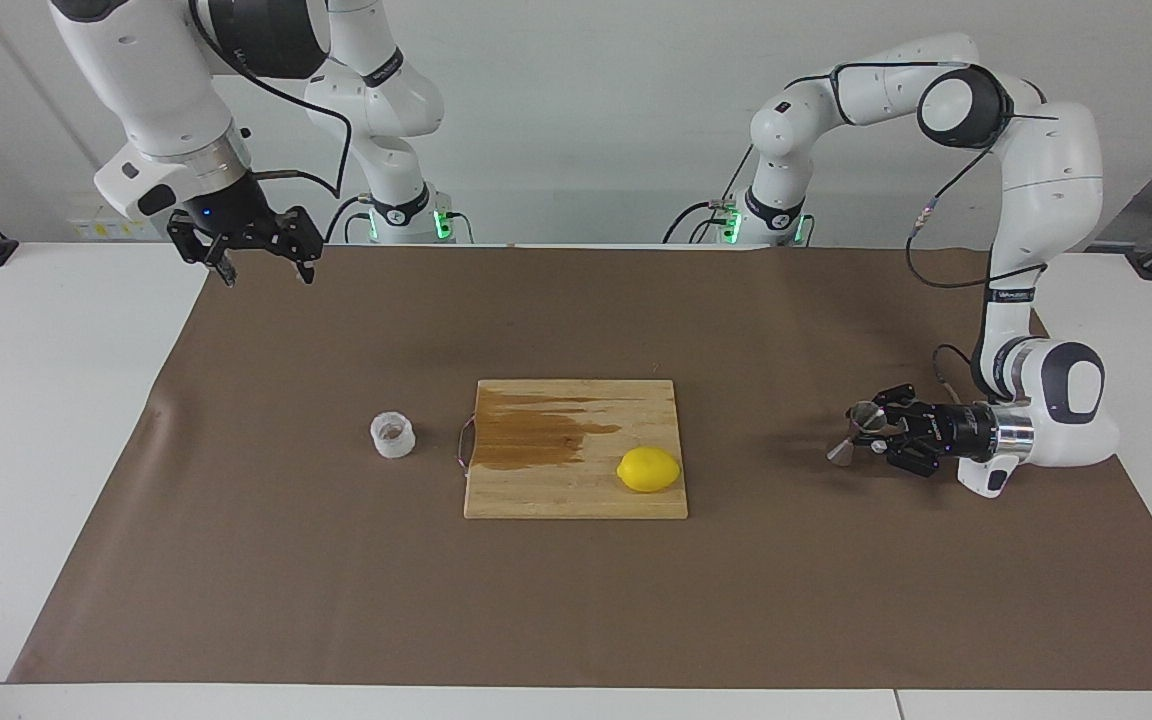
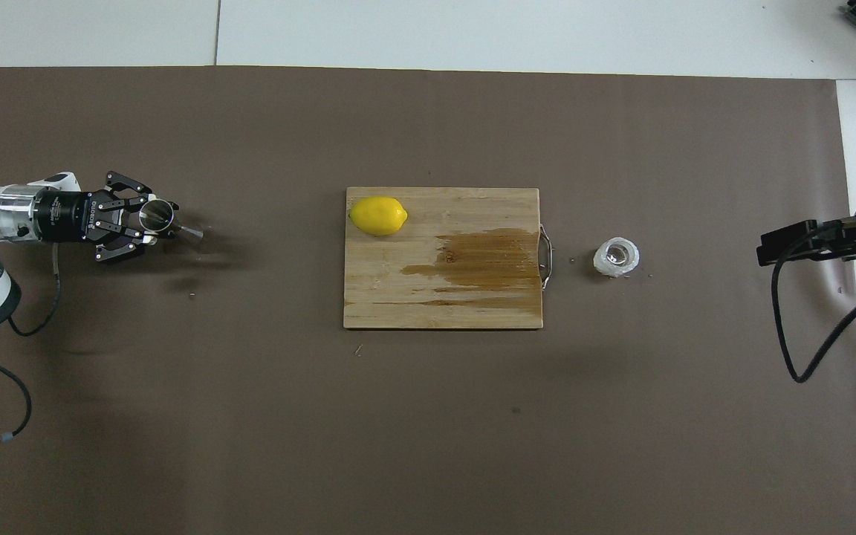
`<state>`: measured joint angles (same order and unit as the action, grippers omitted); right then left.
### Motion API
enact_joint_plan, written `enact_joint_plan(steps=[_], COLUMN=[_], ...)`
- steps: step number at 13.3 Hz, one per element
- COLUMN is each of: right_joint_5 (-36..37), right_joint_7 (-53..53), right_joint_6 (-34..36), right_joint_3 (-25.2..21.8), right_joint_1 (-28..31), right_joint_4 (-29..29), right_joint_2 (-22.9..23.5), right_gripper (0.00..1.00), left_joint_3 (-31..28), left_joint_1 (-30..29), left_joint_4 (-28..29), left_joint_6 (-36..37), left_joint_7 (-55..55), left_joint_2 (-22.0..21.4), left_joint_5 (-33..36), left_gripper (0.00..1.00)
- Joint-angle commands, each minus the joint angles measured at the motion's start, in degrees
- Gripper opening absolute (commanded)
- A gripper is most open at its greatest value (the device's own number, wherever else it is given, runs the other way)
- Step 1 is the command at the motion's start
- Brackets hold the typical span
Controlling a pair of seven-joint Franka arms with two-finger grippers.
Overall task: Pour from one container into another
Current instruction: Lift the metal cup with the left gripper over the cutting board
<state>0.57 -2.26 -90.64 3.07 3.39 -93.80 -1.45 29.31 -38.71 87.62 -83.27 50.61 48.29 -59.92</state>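
The steel jigger (image 1: 844, 450) is tilted between the fingers of my left gripper (image 1: 868, 432), which lies level and low over the brown mat at the left arm's end of the table and is shut on it. In the overhead view the jigger (image 2: 190, 235) sticks out of the left gripper (image 2: 151, 220) toward the cutting board. The squat whitish cup (image 1: 393, 434) stands upright on the mat beside the board's handle, toward the right arm's end; it also shows in the overhead view (image 2: 617, 257). My right gripper (image 1: 261, 262) waits, open and empty, high over the mat's edge by its base.
A wooden cutting board (image 1: 576, 490) lies mid-table with a wet brown stain (image 1: 536, 435) and a lemon (image 1: 648, 469) on it. The brown mat (image 1: 576, 600) covers most of the white table. The right arm's black cable (image 2: 799, 327) hangs by the mat's end.
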Motion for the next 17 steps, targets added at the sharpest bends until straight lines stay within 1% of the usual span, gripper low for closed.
enact_joint_plan(steps=[1,4,7,9,13,15,17], right_joint_5=[0.4,0.4,0.4,0.3,0.4,0.4,0.4], right_joint_7=[1.2,1.2,1.2,1.2,1.2,1.3,1.2], right_joint_6=[0.3,0.3,0.3,0.3,0.3,0.3,0.3], right_joint_3=[0.4,0.4,0.4,0.4,0.4,0.4,0.4], right_joint_1=[0.4,0.4,0.4,0.4,0.4,0.4,0.4], right_joint_4=[-0.3,-0.3,-0.3,-0.3,-0.3,-0.3,-0.3], right_joint_2=[-0.2,-0.2,-0.3,-0.2,-0.2,-0.2,-0.2], right_gripper=[1.0,1.0,1.0,1.0,1.0,1.0,1.0], left_joint_3=[2.1,2.3,2.2,2.2,2.2,2.2,2.2], left_joint_1=[0.4,4.5,9.5,12.9,20.0,23.5,26.7], left_joint_4=[1.4,1.9,4.9,6.9,8.4,8.6,8.6], left_joint_6=[0.1,-1.3,-4.3,-7.8,-14.4,-17.7,-21.7], left_joint_7=[1.7,3.0,3.1,3.1,2.1,0.6,-0.6], left_joint_2=[-0.7,-2.5,-5.1,-7.0,-8.0,-8.0,-7.9], left_joint_5=[-2.6,-5.8,-12.3,-16.6,-24.7,-27.7,-28.9], left_gripper=[0.0,0.0,0.0,0.0,0.0,0.0,0.0])
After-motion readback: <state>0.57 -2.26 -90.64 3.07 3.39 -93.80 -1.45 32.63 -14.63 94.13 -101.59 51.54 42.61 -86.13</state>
